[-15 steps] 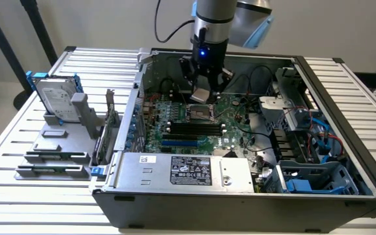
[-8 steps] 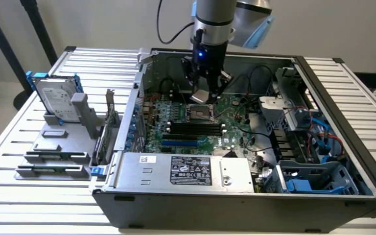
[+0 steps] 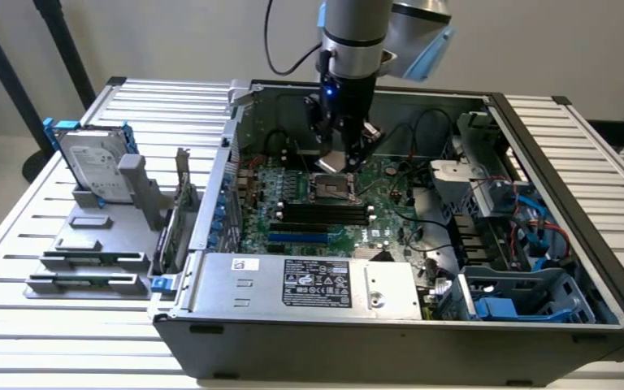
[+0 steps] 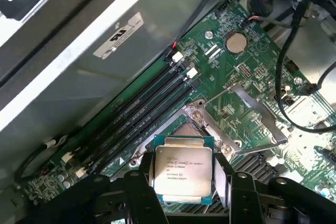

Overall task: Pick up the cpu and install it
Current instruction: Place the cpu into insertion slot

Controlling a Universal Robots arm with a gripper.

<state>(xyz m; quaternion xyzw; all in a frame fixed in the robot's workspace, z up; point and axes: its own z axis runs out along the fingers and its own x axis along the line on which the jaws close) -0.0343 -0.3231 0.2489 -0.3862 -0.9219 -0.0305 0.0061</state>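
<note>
Pickup's done: your hand [image 4: 184, 183] grips the cpu [image 4: 182, 171] by its edges, hanging near the open socket [image 3: 331, 188], at its 12 o'clock in the exterior view. Not seated yet, so install's left.

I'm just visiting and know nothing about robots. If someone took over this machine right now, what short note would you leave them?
Claw: shut on the cpu, holding it by its edges.
Cpu: in the air over the open socket on the green motherboard.
Done: cpu picked up and positioned above the socket.
Left: cpu not yet seated in the socket.
</note>
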